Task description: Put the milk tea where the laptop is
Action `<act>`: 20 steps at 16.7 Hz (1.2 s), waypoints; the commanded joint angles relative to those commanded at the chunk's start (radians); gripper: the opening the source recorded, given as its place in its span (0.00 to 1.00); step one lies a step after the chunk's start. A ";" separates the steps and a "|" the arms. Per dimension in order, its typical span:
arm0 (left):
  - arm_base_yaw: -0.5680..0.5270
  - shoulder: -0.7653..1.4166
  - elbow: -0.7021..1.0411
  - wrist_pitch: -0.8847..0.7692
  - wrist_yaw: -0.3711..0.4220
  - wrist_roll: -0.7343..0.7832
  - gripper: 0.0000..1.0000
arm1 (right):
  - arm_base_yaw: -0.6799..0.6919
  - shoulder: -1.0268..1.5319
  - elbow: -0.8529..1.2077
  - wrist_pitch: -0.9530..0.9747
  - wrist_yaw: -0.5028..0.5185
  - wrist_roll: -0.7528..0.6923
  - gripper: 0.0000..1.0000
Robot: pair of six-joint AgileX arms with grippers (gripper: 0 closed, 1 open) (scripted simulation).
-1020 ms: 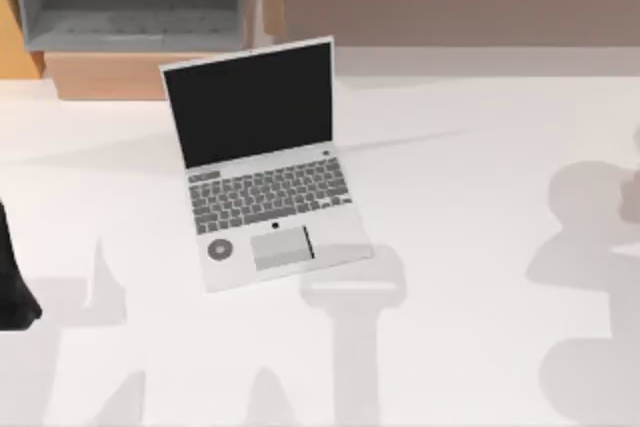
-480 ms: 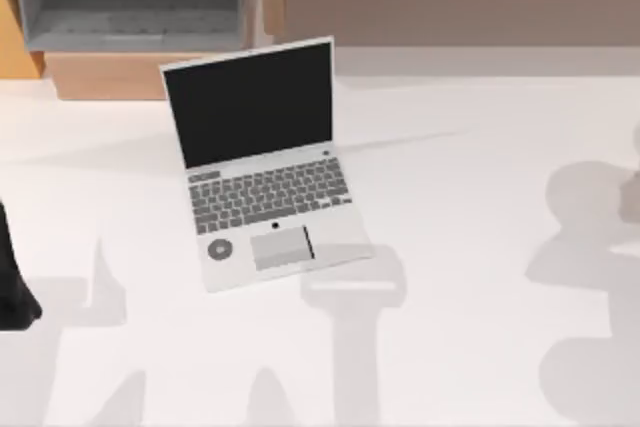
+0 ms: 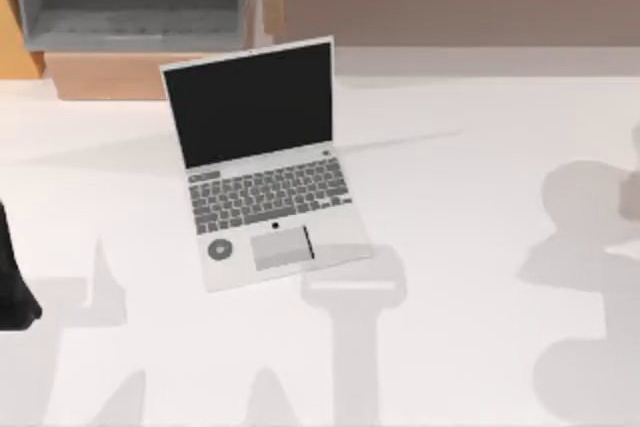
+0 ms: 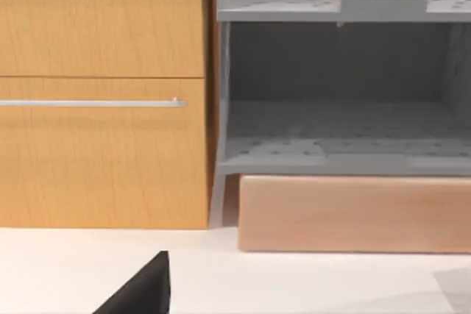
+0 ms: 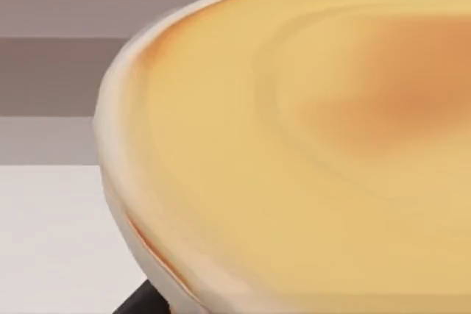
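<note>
Right wrist view: milk tea (image 5: pixel 309 145) close up

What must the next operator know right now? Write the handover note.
Left arm: parked at the left edge of the table.
Right arm: milk tea looms close in its wrist view; whether it is held, I cannot tell.
Laptop: open, left of the table's centre, nothing on it.
Done: nothing delivered. Left: bring the milk tea to the laptop.
</note>
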State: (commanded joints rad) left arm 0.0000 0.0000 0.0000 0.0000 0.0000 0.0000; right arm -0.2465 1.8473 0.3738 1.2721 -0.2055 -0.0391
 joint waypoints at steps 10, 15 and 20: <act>0.000 0.000 0.000 0.000 0.000 0.000 1.00 | 0.048 -0.053 0.045 -0.003 0.042 0.015 0.00; 0.000 0.000 0.000 0.000 0.000 0.000 1.00 | 0.203 -0.066 0.104 -0.066 0.182 0.058 0.00; 0.000 0.000 0.000 0.000 0.000 0.000 1.00 | 0.419 -0.069 0.176 -0.160 0.388 0.113 0.00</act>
State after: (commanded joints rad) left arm 0.0000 0.0000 0.0000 0.0000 0.0000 0.0000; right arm 0.1729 1.7785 0.5494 1.1119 0.1826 0.0743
